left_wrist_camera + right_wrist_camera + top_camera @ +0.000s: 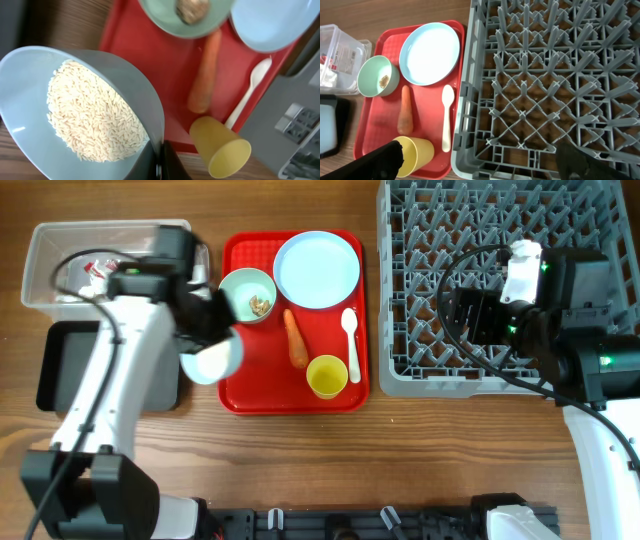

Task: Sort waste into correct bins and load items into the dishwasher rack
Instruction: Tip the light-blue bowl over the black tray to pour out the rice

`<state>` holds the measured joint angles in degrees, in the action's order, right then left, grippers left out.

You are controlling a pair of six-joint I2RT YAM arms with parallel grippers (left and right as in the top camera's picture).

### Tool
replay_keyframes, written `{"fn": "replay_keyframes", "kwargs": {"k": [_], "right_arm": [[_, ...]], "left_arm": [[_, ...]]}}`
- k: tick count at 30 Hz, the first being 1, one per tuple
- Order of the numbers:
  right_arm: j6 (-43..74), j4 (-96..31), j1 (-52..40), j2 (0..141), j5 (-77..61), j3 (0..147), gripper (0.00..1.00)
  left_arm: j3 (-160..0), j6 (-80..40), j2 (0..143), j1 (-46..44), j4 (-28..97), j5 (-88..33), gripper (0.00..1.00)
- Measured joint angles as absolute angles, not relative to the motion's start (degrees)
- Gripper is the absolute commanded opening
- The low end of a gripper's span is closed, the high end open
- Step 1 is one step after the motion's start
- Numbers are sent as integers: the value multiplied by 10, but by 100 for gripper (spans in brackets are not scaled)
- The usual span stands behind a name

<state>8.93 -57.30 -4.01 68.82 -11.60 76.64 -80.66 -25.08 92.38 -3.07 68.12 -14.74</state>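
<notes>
My left gripper [161,162] is shut on the rim of a pale blue-green bowl [212,360] holding white rice [90,117], lifted over the left edge of the red tray [240,395]. On the tray lie a second bowl [247,293] with brownish scraps [192,7], a blue plate [317,268], a carrot [296,340], a white spoon [350,345] and a yellow cup [327,376]. My right gripper [480,167] is wide open and empty above the grey dishwasher rack [500,370].
A clear tub [40,250] at the far left holds a red wrapper [97,268]. A black tray [55,370] lies in front of it, partly under my left arm. The rack fills the right side, beside the red tray.
</notes>
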Motion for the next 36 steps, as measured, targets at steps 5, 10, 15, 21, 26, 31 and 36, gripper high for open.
{"fn": "replay_keyframes", "kwargs": {"k": [5, 10, 15, 21, 26, 31, 36], "right_arm": [[89, -575, -40, 688, -116, 766, 100], [89, -575, -40, 688, -116, 766, 100], [89, -575, -40, 688, -116, 766, 100], [89, -575, -40, 688, -116, 766, 100], [89, -575, -40, 688, -116, 766, 100], [89, -577, -40, 688, -116, 766, 100], [89, -579, -40, 688, -116, 766, 100]], "left_arm": [[-807, -170, 924, 135, 674, -192, 4], [-806, -98, 924, 263, 650, -270, 4], [-807, -29, 924, 375, 635, -399, 4], [-807, 33, 939, 485, 627, -499, 4], [-808, 60, 1020, 525, 623, -574, 4], [-808, 73, 1087, 530, 623, -652, 4], [-808, 75, 1101, 531, 656, -748, 4]]}}
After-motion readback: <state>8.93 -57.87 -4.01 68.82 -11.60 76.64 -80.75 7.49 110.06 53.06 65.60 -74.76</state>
